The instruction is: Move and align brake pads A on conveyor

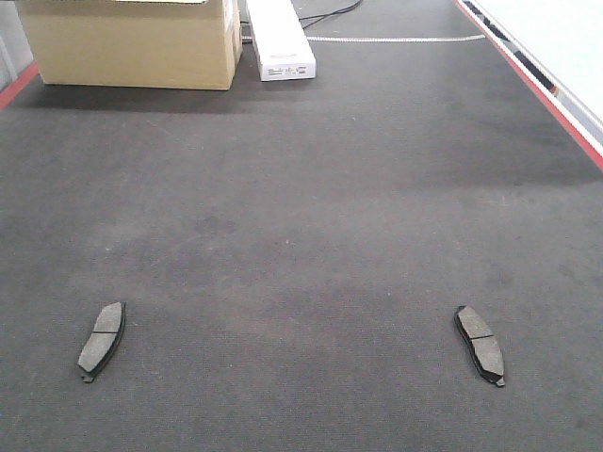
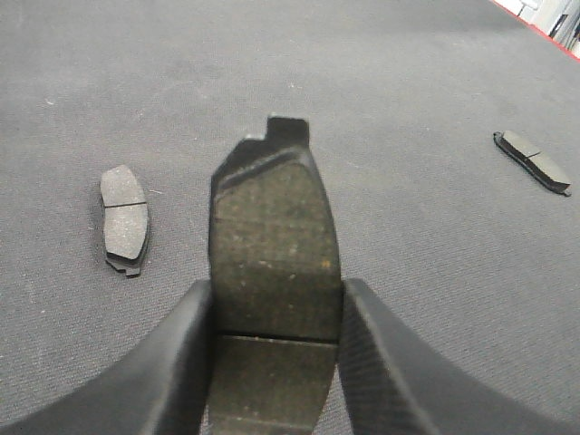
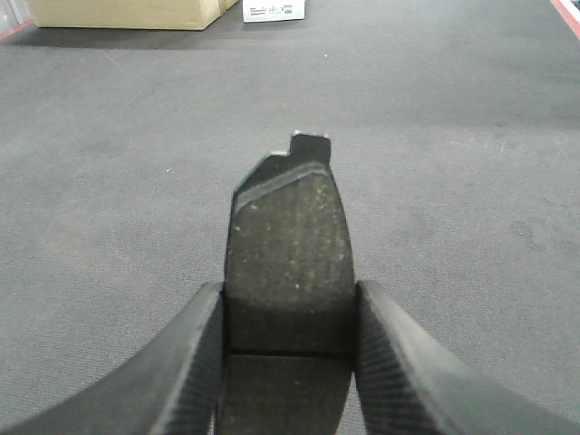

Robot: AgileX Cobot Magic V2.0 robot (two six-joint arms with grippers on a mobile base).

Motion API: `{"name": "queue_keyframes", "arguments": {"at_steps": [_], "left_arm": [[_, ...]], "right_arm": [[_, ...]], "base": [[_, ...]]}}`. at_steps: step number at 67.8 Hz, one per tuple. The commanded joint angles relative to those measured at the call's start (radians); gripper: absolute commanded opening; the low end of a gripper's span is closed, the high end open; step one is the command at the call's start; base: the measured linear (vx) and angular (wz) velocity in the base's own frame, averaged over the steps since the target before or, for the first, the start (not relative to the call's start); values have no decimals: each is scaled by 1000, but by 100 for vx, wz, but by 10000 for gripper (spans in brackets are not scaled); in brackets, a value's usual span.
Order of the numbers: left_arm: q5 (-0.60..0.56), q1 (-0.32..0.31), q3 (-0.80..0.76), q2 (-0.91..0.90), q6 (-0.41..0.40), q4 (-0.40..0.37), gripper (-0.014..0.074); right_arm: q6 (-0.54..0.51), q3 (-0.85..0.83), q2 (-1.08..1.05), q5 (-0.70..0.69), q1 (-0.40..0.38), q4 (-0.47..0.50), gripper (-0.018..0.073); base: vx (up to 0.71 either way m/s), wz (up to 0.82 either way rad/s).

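While two brake pads lie flat on the conveyor (image 1: 301,235), one low on the left (image 1: 101,340) and one low on the right (image 1: 480,344), well apart from each other, each arm has hold of another, which makes four pads counted in all. The left gripper (image 2: 276,362) is closed to the width of a pad, its two black ribbed fingers (image 2: 181,362) pressing the long edges of the left held pad (image 2: 275,245), which sticks out ahead of them with its rough grey face up and a small notched tab at the far tip; the groove across it sits right at the fingers. From that wrist view both loose pads show on the belt, one just to the left of the held pad and the other far off to the right. The right gripper (image 3: 290,362) is closed the same way on the right held pad (image 3: 290,254), fingers touching both sides, the tabbed end pointing down the belt. Neither held pad touches the belt. At the far end of the belt stands a cardboard box (image 1: 132,42), flaps shut so its contents are hidden, and just beside it a long white box (image 1: 279,40). Red stripes (image 1: 542,94) run along the belt's edges, with a white rail (image 1: 565,38) past the right one.
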Motion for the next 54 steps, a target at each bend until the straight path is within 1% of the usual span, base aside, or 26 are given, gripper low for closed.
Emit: {"name": "queue_keyframes", "arguments": {"at_steps": [1, 12, 19, 22, 29, 37, 43, 47, 54], "left_arm": [[-106, -1, -29, 7, -5, 28, -6], [-106, -1, -29, 7, -6, 34, -6], [-109, -1, -29, 7, -22, 51, -6], [-110, -1, -29, 7, -42, 54, -6], [-124, -1, -29, 7, -47, 54, -6], [-176, -1, -38, 32, -111, 54, -6], [-191, -1, -78, 116, -106, 54, -3], [-188, -1, -125, 216, -82, 53, -1], [-183, -1, -233, 407, -80, 52, 1]], "right_arm": [[-6, -30, 8, -99, -3, -20, -4], [-6, -30, 8, -99, -3, -20, -4], [-6, -30, 8, -99, -3, -20, -4], [-6, -30, 8, -99, -3, -20, -4], [-6, -30, 8, -99, -3, -20, -4], [-6, -30, 8, -99, -3, -20, -4], [-6, -30, 8, -99, -3, -20, -4], [-6, -30, 8, -99, -3, -20, -4], [-6, -30, 8, -99, -3, -20, -4]], "base": [[0, 0], [0, 0], [0, 0], [0, 0], [0, 0], [0, 0], [0, 0], [0, 0], [0, 0]]}}
